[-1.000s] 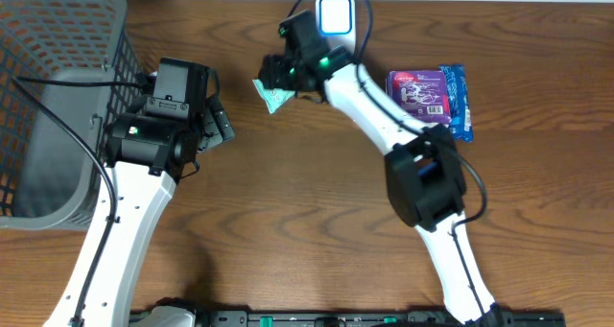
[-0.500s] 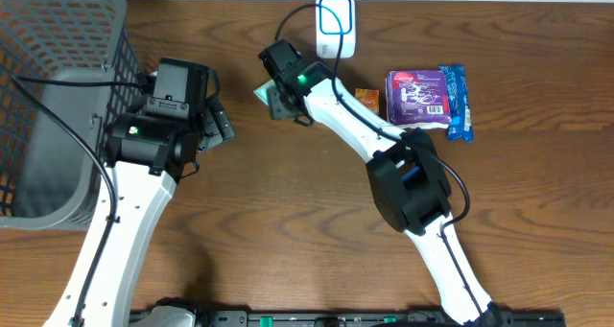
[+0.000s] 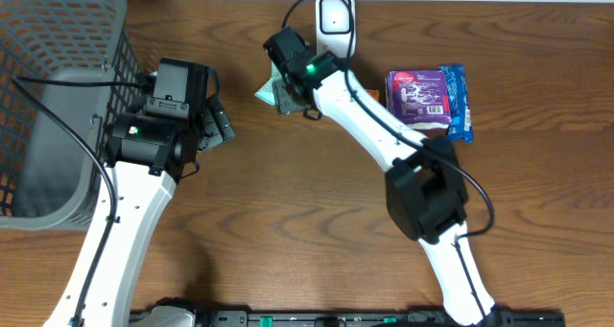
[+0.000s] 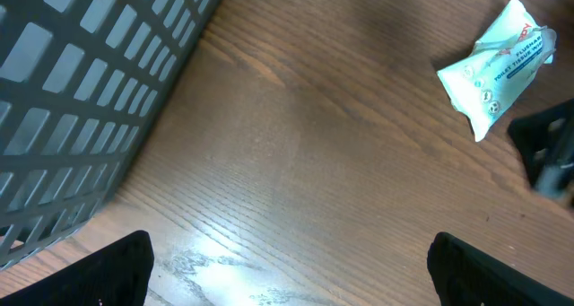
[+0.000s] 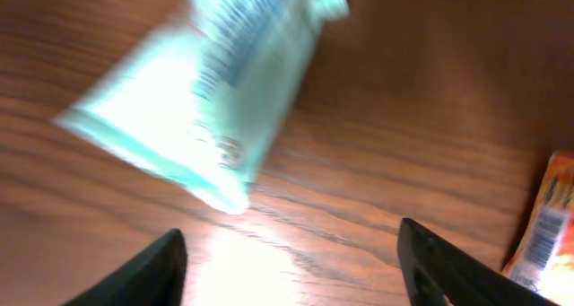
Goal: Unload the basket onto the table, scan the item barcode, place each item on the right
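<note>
A mint-green tissue packet (image 5: 211,86) lies on the wooden table, blurred in the right wrist view. My right gripper (image 5: 291,270) hovers just over it, open, with nothing between the fingers. From overhead the packet (image 3: 266,90) peeks out to the left of the right gripper (image 3: 291,99). The white barcode scanner (image 3: 334,18) stands at the table's back edge, close behind. My left gripper (image 3: 219,124) is wide open over bare wood, and in its own view (image 4: 296,275) the packet (image 4: 498,68) lies well ahead at the upper right.
A grey plastic basket (image 3: 58,39) fills the far left, its wall (image 4: 81,91) close to the left gripper. A purple packet (image 3: 417,97) and a blue packet (image 3: 459,102) lie at the right. A small orange packet (image 5: 547,225) lies beside the right gripper.
The right gripper moved over the mint packet; the packet stayed in about the same place on the table. The left arm has not moved.
</note>
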### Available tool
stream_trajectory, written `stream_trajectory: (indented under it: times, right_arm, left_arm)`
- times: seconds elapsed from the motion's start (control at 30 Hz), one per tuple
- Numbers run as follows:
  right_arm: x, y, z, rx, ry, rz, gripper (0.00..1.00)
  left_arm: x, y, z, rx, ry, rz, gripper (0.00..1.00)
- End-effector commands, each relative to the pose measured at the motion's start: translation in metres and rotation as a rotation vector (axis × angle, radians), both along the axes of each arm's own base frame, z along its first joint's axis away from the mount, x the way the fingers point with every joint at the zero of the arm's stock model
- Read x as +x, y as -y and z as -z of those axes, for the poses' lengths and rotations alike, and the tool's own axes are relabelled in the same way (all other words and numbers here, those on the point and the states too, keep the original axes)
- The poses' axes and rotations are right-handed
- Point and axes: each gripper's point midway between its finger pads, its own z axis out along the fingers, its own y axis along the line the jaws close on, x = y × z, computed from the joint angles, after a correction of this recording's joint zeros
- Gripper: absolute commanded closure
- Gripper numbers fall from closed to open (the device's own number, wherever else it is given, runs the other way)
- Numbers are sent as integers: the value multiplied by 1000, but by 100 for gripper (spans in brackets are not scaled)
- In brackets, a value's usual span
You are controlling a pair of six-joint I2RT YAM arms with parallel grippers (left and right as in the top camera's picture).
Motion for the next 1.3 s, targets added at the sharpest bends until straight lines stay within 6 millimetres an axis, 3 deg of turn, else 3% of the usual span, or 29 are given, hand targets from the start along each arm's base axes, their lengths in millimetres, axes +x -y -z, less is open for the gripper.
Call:
stream_trajectory:
  times: [0.0,0.17,0.33,0.7,0.8,1.03,1.27]
  right_arm:
    - [-5,-19,-24,121,-4,-38,1]
    - [-12,-32,-26,202,-54,-27,1]
    - [-14,-30,-24,187,-56,-36,1]
    - [50,-43,-68,343,209,-12,1]
    - [59,-44,-69,323,265,13,1]
    - [71,-63,-42,328,311,14,4]
    - [76,-64,1,262,310,42,11]
  left_arm:
    - [0,0,0,-8,-3,-8,2]
    - [0,0,0,-8,-3,-8,2]
    - [0,0,0,-8,-3,-8,2]
    - [0,0,0,-8,-3,-8,2]
    - [0,0,0,-8,-3,-8,2]
    - [0,0,0,-8,-3,-8,2]
    - [0,0,0,-8,-3,-8,2]
